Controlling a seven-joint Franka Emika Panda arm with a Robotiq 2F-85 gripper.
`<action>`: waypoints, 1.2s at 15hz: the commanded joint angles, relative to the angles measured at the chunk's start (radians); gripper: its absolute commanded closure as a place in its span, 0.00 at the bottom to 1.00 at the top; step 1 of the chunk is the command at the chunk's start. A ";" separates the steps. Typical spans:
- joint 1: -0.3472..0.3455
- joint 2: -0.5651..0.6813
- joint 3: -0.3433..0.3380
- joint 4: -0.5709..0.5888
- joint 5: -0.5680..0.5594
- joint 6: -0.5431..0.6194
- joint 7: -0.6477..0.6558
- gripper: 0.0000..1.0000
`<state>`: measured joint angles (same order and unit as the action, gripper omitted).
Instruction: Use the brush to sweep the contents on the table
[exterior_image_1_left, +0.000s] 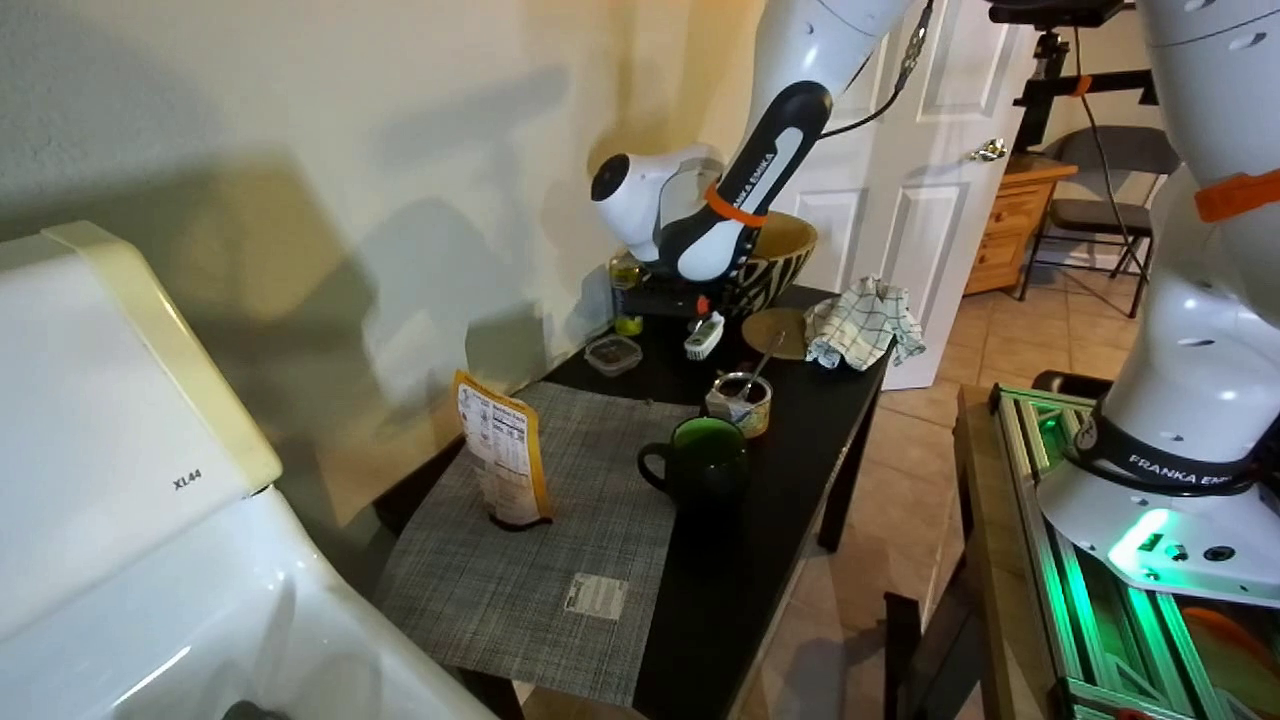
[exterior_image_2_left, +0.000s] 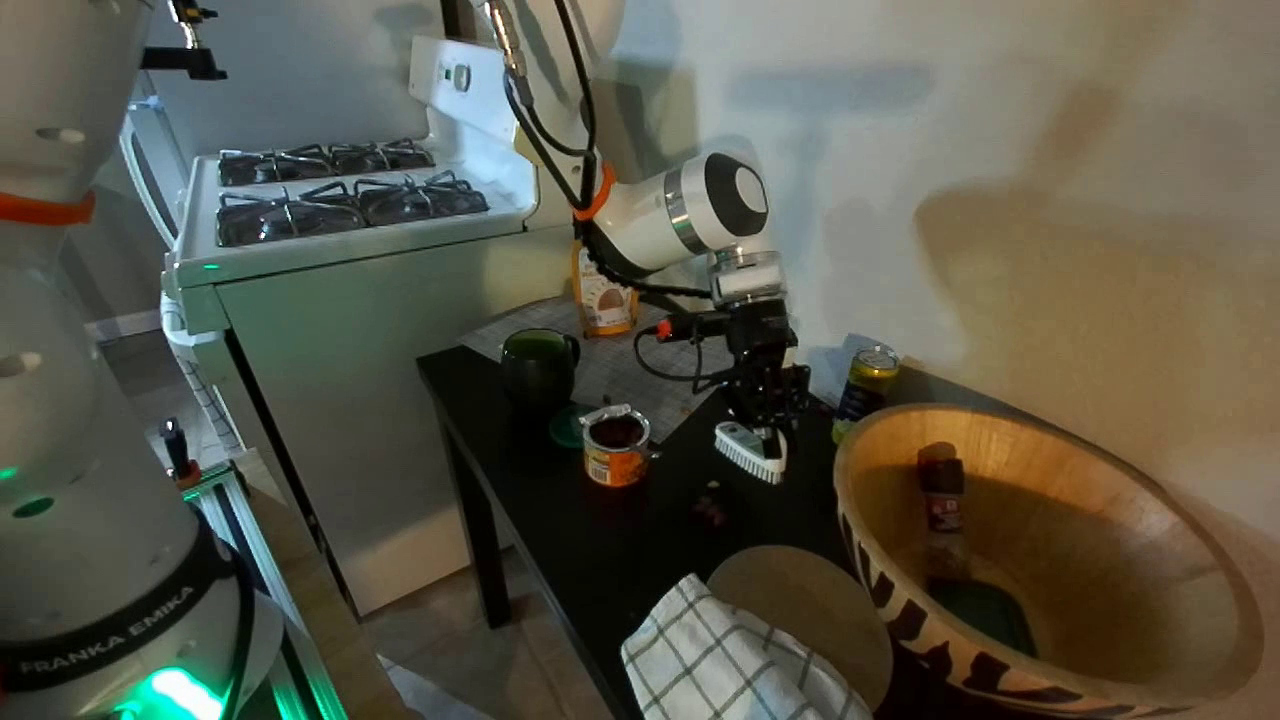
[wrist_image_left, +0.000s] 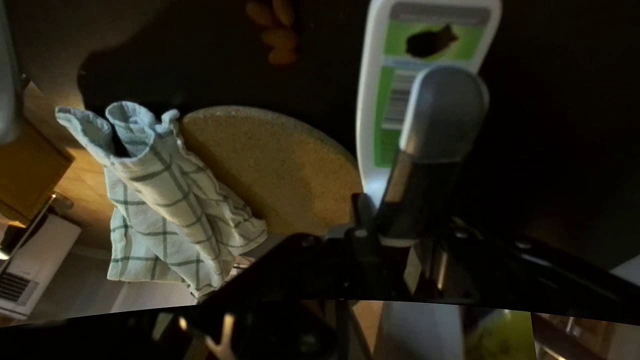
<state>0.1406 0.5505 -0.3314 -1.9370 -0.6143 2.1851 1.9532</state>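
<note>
The brush (wrist_image_left: 367, 115) is white with a green label and a dark grey handle. It also shows in both exterior views (exterior_image_1_left: 704, 337) (exterior_image_2_left: 748, 452), with its white bristles down over the black table (exterior_image_1_left: 735, 590) (exterior_image_2_left: 655, 530). My gripper (wrist_image_left: 395, 225) is shut on the brush handle; it also shows in both exterior views (exterior_image_1_left: 700, 305) (exterior_image_2_left: 772, 425). I cannot tell whether the bristles touch the table. Several brown almond-like pieces (wrist_image_left: 280, 37) lie in a small heap on the table, beside the brush. They show dimly in an exterior view (exterior_image_2_left: 710, 508).
Near the brush are an open tin (exterior_image_2_left: 615, 450), a dark mug (exterior_image_1_left: 708, 465), a clear plastic tub (exterior_image_1_left: 612, 355) and a bottle (exterior_image_2_left: 865, 385). A round board (exterior_image_2_left: 800, 610), a checked cloth (exterior_image_2_left: 730, 650) and a large bowl (exterior_image_2_left: 1060, 500) stand at one end. A pouch (exterior_image_1_left: 505, 450) stands on the mat.
</note>
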 joint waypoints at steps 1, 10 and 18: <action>-0.028 0.009 0.041 0.010 -0.016 -0.009 0.011 0.76; -0.063 0.055 0.076 -0.009 -0.012 0.182 -0.017 0.94; -0.049 0.044 0.043 -0.074 -0.070 0.202 -0.106 0.94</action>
<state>0.0921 0.5996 -0.2802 -1.9508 -0.6380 2.3626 1.8654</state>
